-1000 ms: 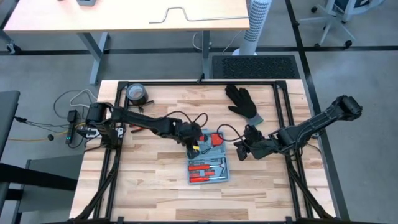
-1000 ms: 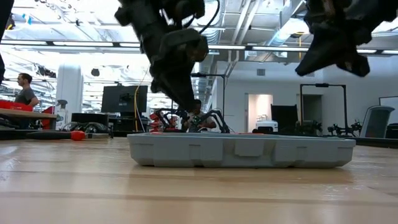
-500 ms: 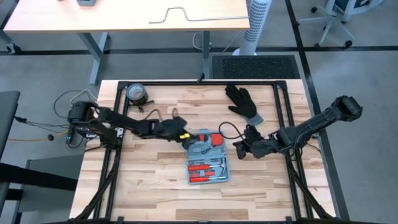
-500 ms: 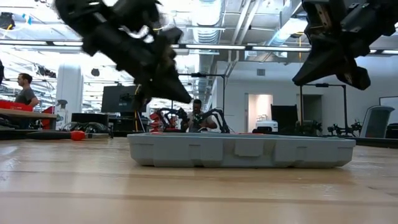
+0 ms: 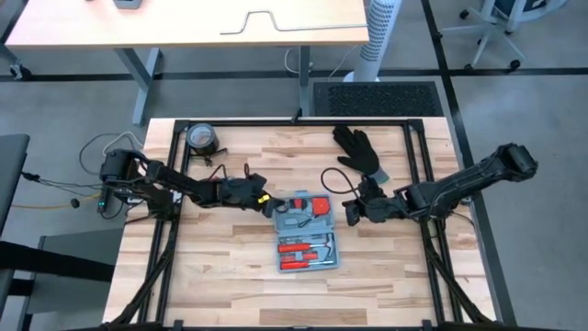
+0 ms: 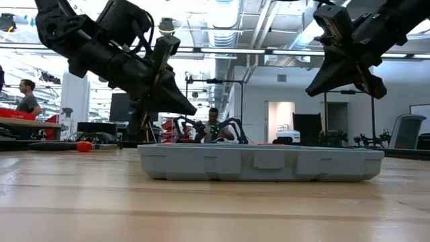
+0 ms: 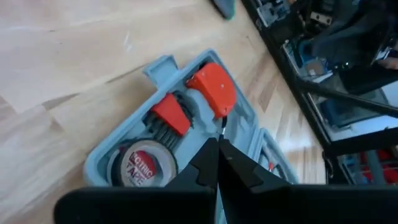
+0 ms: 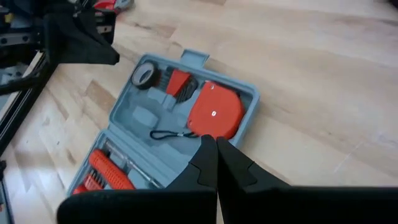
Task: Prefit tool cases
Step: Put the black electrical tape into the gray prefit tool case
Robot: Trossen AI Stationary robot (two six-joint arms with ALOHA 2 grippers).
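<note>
Tool case: 1 blue-grey case, lying open mid-table. Left gripper: fingers closed, empty, just beside the case's left edge. Right gripper: closed, empty, near its right.

Robotics laboratory: wooden workbench in a black frame, monitors, further robot arms behind, seated person.

An open blue-grey tool case with red tools lies mid-table, the left end effector just left of its far half, the right end effector just right, a black glove and tape roll farther back.
</note>
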